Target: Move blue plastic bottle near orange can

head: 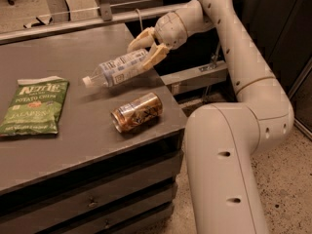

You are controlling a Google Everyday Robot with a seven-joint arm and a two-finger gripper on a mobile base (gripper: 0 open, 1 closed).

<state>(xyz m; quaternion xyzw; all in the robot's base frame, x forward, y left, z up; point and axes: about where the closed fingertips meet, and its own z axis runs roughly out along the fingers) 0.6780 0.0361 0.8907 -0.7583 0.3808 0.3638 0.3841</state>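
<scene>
The blue plastic bottle (117, 70) is clear with a white cap and a blue-and-white label. It hangs tilted just above the grey table (73, 145), cap pointing left and down. My gripper (146, 48) is shut on the bottle's base end, at the table's right side. The orange can (137, 112) lies on its side near the table's front right corner, a short way below the bottle and apart from it.
A green potato chip bag (33, 105) lies flat at the table's left. A metal rail (87, 18) runs behind the table. My arm's large base link (224, 169) stands right of the table. Drawers (92, 199) sit under the tabletop.
</scene>
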